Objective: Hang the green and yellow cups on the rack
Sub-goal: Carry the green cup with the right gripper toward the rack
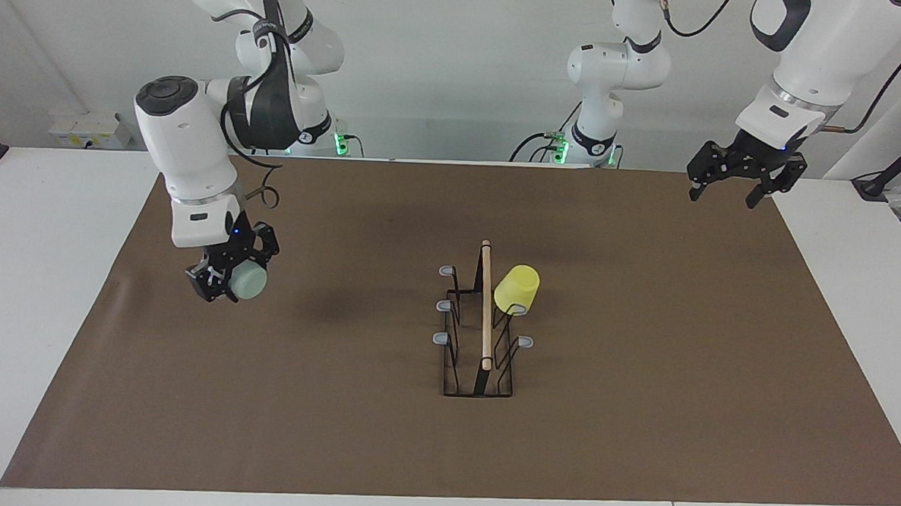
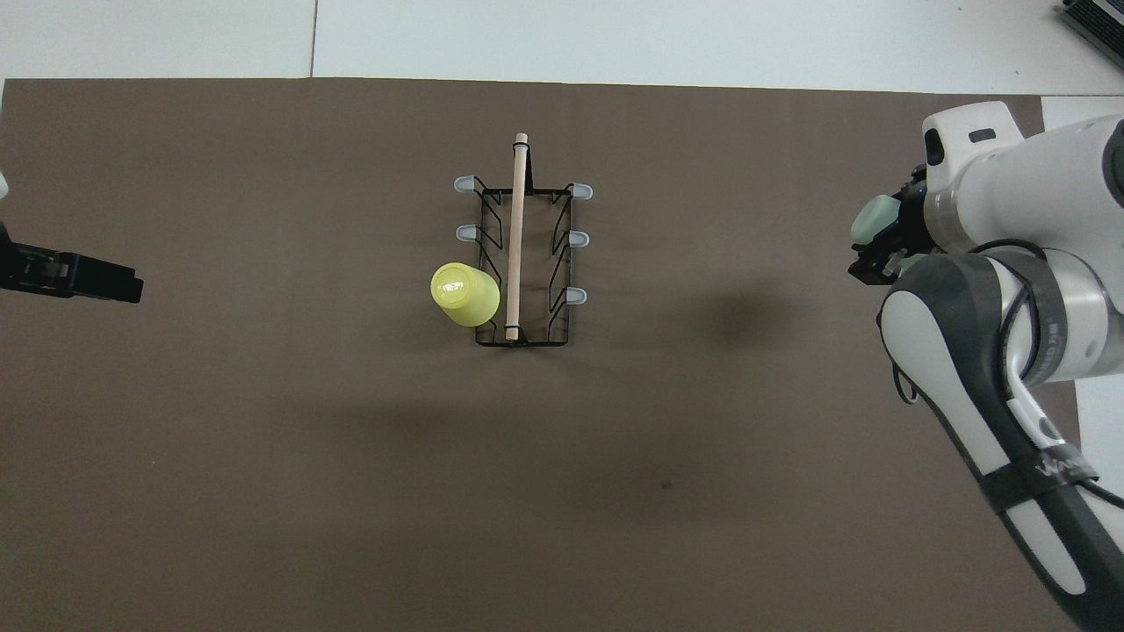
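The black wire rack [image 1: 480, 338] [image 2: 522, 263] with a wooden top rod stands mid-mat. The yellow cup [image 1: 516, 288] [image 2: 464, 294] hangs bottom-up on a peg on the rack's side toward the left arm's end. My right gripper [image 1: 227, 275] [image 2: 878, 247] is shut on the pale green cup [image 1: 249, 281] [image 2: 870, 219], held in the air over the mat toward the right arm's end, the cup's base pointing toward the rack. My left gripper [image 1: 729, 189] [image 2: 105, 283] hangs open and empty above the mat's corner at the left arm's end.
A brown mat [image 1: 641, 413] [image 2: 351, 491] covers most of the white table [image 1: 39, 265]. The rack's other grey-tipped pegs [image 1: 441, 338] [image 2: 575, 295] are bare. Cables and both arm bases stand along the robots' edge.
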Robot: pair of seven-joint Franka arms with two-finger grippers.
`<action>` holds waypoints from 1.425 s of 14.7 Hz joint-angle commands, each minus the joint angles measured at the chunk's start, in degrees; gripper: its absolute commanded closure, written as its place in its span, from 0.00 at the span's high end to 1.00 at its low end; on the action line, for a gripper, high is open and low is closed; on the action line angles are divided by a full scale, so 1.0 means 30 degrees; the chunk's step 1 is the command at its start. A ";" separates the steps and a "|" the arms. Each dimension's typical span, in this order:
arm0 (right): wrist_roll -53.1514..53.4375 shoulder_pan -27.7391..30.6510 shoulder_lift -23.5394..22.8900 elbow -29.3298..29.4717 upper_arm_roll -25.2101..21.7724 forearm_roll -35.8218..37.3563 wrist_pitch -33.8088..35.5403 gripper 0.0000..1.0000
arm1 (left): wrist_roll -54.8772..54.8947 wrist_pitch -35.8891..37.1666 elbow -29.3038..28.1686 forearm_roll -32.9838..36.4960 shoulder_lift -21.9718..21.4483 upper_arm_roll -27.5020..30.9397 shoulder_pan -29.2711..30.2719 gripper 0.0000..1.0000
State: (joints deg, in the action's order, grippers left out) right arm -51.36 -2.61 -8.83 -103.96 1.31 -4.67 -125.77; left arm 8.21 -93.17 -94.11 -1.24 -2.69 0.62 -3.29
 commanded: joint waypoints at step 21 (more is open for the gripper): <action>-0.8861 -0.0479 0.1215 -0.1819 0.1381 -2.1229 -0.5392 0.52 | 0.0314 0.0412 -0.0652 0.0150 -0.0422 0.0731 -0.0045 1.00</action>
State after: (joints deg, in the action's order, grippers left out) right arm -74.10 -4.60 -8.22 -105.55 5.15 -63.96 -140.87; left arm 9.03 -91.91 -94.79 -1.11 -2.76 2.45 -3.28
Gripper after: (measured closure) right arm 0.374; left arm 0.000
